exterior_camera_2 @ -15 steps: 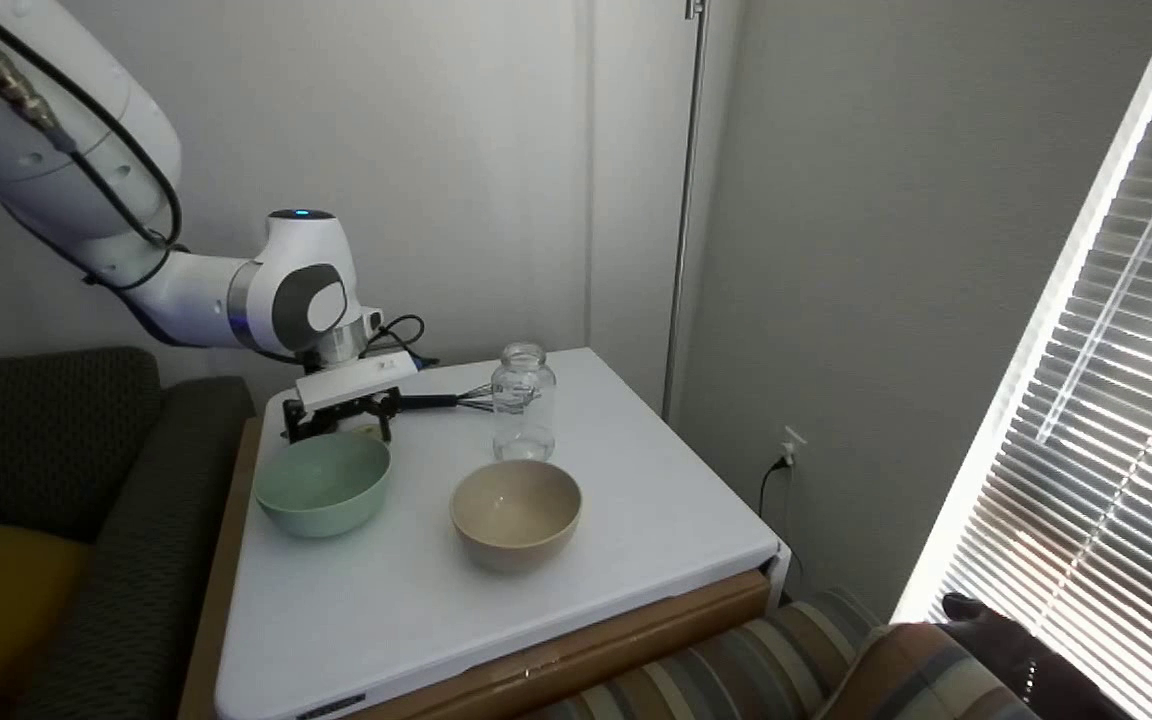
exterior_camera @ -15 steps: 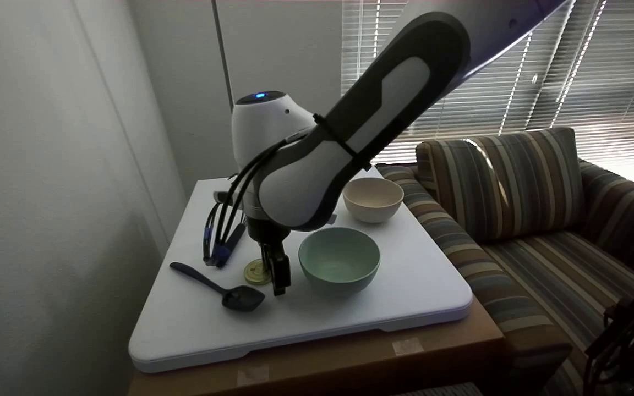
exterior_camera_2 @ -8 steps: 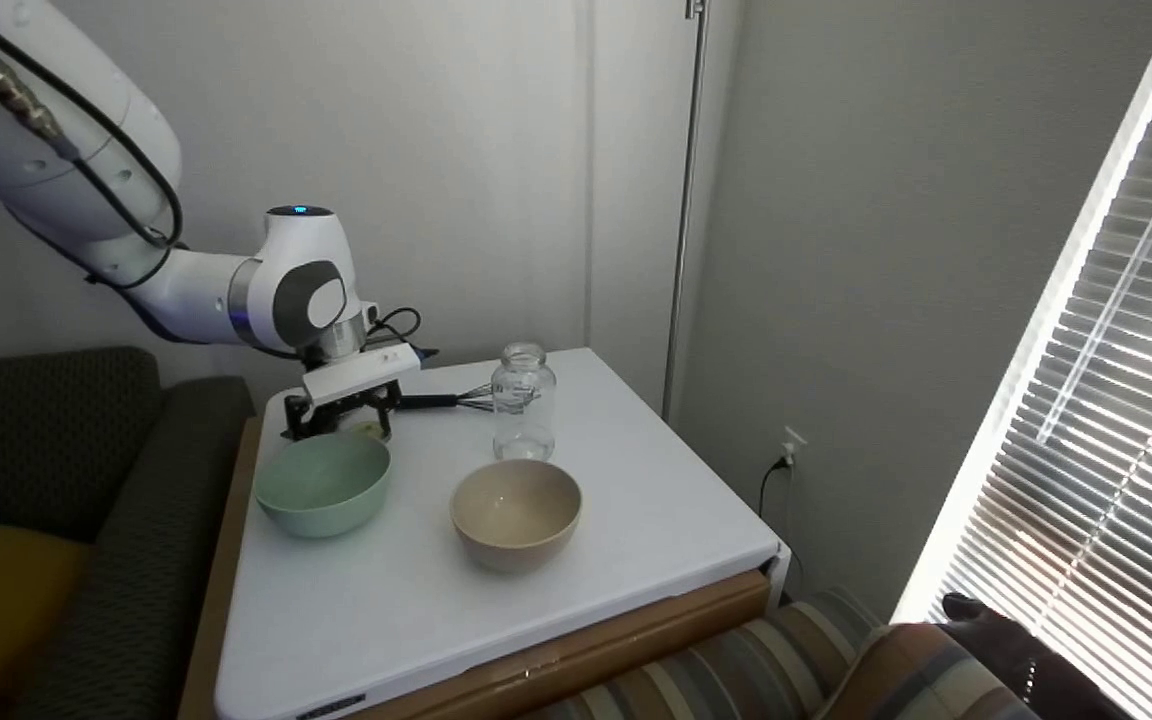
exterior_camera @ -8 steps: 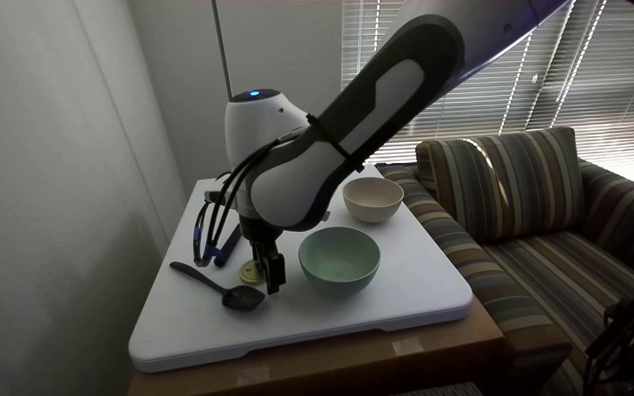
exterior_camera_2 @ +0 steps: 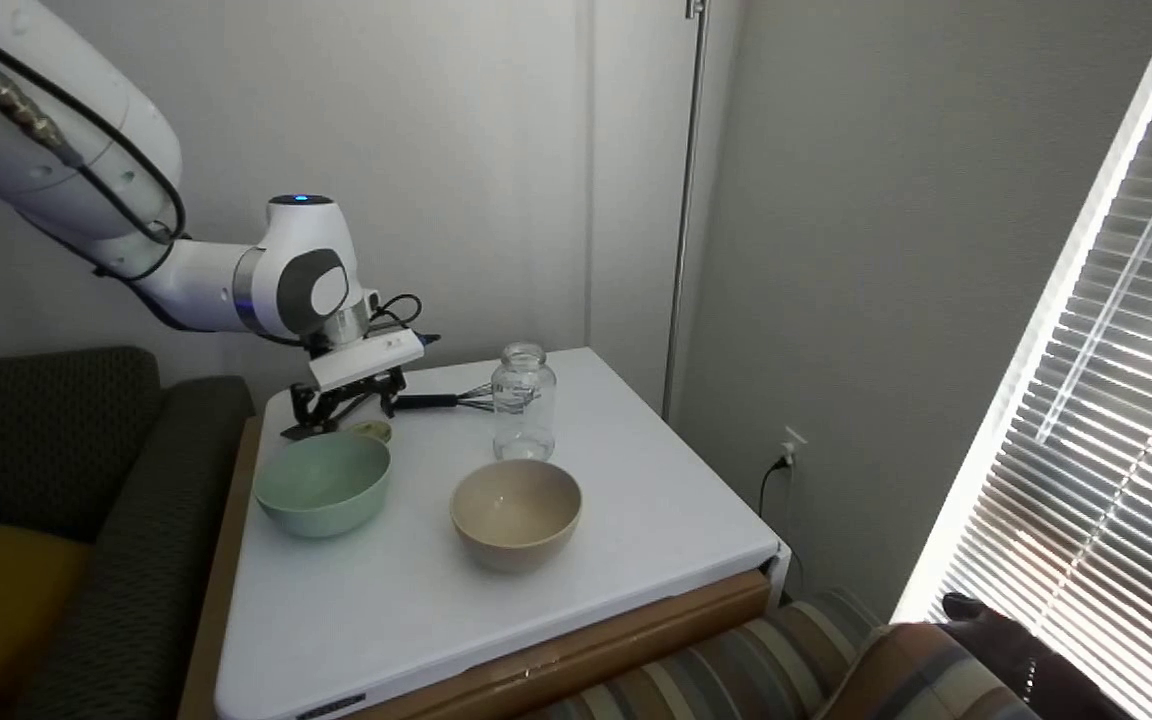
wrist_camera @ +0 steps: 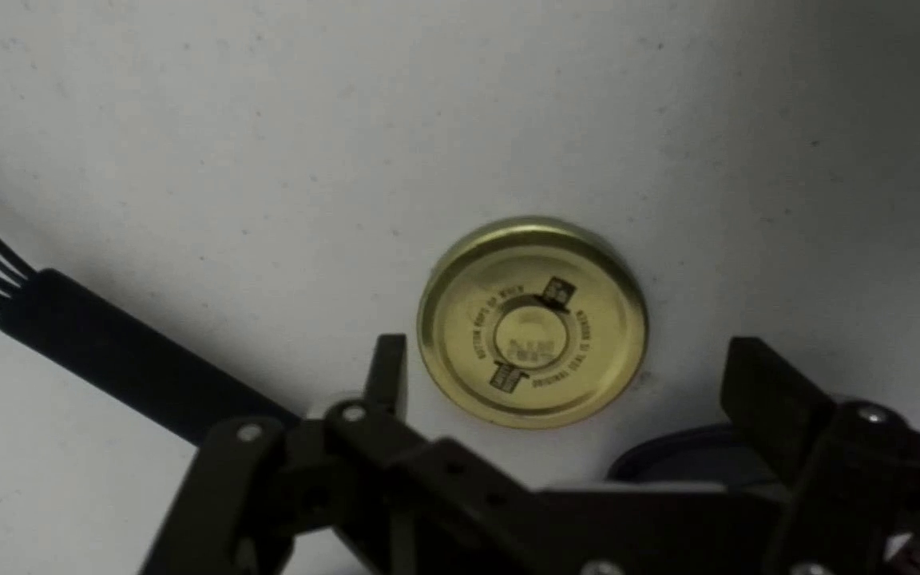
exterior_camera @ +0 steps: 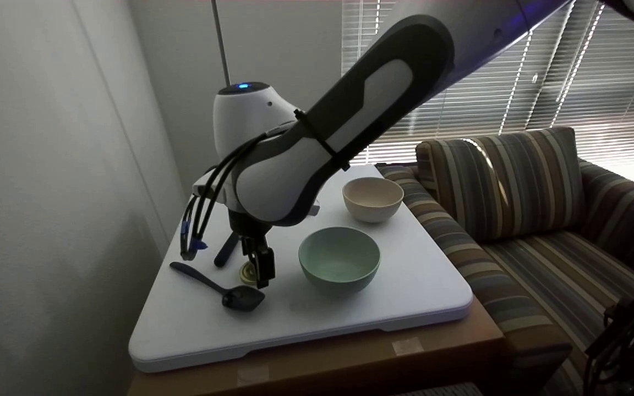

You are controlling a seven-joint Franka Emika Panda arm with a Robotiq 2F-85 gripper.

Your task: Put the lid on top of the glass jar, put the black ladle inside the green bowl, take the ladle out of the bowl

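Observation:
The yellowish lid (wrist_camera: 532, 323) lies flat on the white table, printed face up. My gripper (wrist_camera: 569, 351) stands open just above the table, holding nothing. In the wrist view the lid sits mostly beyond the fingertips, nearer the left one. An exterior view has the gripper (exterior_camera_2: 346, 415) hovering behind the green bowl (exterior_camera_2: 324, 505). Upright on the table stands the glass jar (exterior_camera_2: 524, 410), with no lid on its mouth; the arm hides it in an exterior view. The black ladle (exterior_camera: 243, 298) lies beside the lid, its scoop (wrist_camera: 684, 459) partly under the right finger.
A black whisk (exterior_camera_2: 426, 401) lies between gripper and jar, its handle (wrist_camera: 132, 351) left of the lid in the wrist view. The cream bowl (exterior_camera: 373, 204) stands behind the green one. A striped armchair (exterior_camera: 515, 220) adjoins the table's edge.
The gripper has risen a little and moved left in an exterior view, its jaws open throughout. The lid shifted slightly left there at first, then stayed. Bowls, jar and ladle have not moved.

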